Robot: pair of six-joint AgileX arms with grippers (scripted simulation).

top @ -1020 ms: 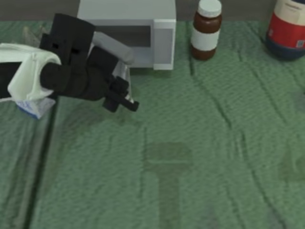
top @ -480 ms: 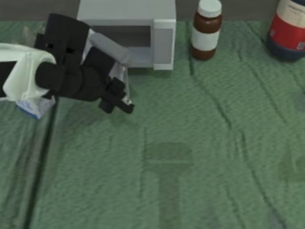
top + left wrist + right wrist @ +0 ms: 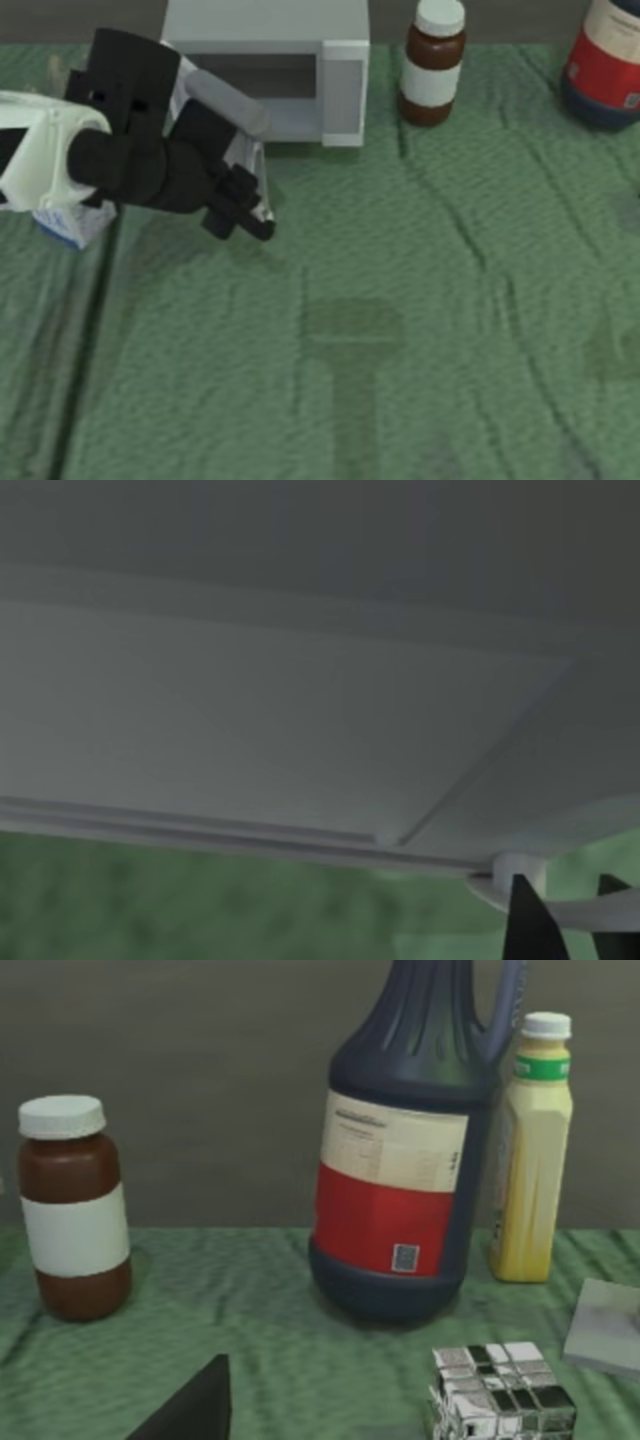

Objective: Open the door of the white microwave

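Green tablecloth (image 3: 450, 330) wrinkled, matt; white microwave (image 3: 265, 25) smooth plastic.

White microwave (image 3: 268, 25) at table's far left; its grey-windowed door (image 3: 235, 125) swung partly open.

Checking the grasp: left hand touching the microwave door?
Touching. In the left wrist view the left hand's fingertips straddle the door's pale handle; top view puts the hand at its swung-out end.
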